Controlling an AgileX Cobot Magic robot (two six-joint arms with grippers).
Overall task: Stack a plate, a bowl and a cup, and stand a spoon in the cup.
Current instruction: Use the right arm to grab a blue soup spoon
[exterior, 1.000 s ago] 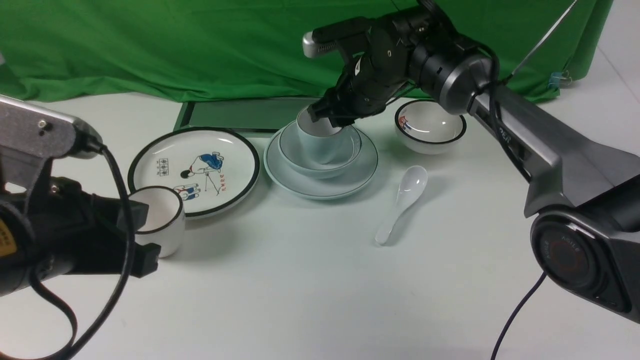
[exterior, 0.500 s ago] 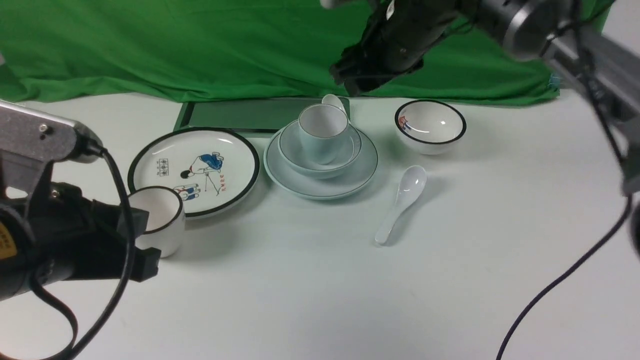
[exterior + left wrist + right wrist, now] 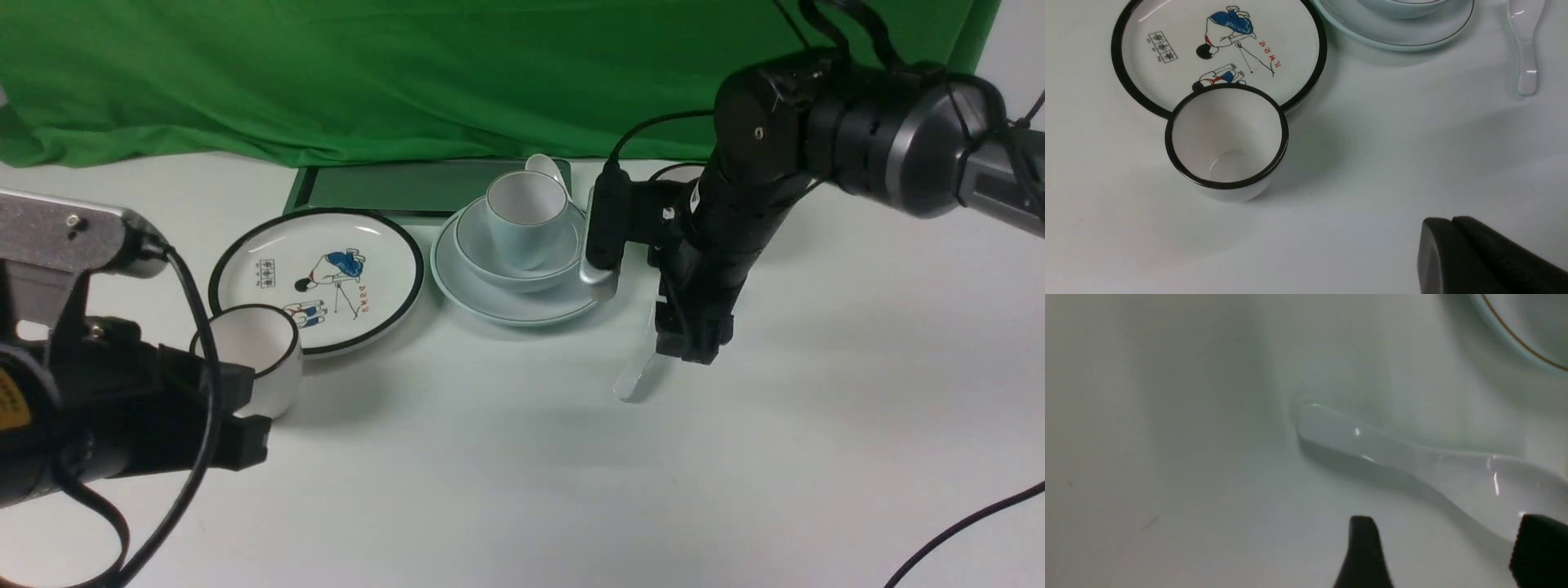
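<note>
The desk [image 3: 490,474] is the base of everything. The stack is at its far middle: the plate [image 3: 490,304] lies flat, the bowl [image 3: 478,245] sits in it, and the cup [image 3: 526,220] stands upright in the bowl, mouth open. By my reckoning only the spoon remains.

The spoon [image 3: 1412,457] lies flat on the desk just beside the plate's near right edge, with its handle end pointing toward me. My right claw [image 3: 688,343] hangs low over it, jaws spread wide and holding nothing. My left claw [image 3: 1451,228] is pressed shut, empty, and parked near the black-rimmed cup [image 3: 1227,139], well out of this.

To do this well, I judge that the handle is the place to grip. It is slim and glossy and hugs the desk. In my wrist view it seems to run along the line of my fingertips [image 3: 1363,539] more than across it. I would turn the wrist so the jaws close across the handle. Then I would sink until the tips nearly touch the desk and pinch slowly at mid-handle, so it cannot skid or pivot. A grip near the scoop would leave too little to drop into the cup.
</note>
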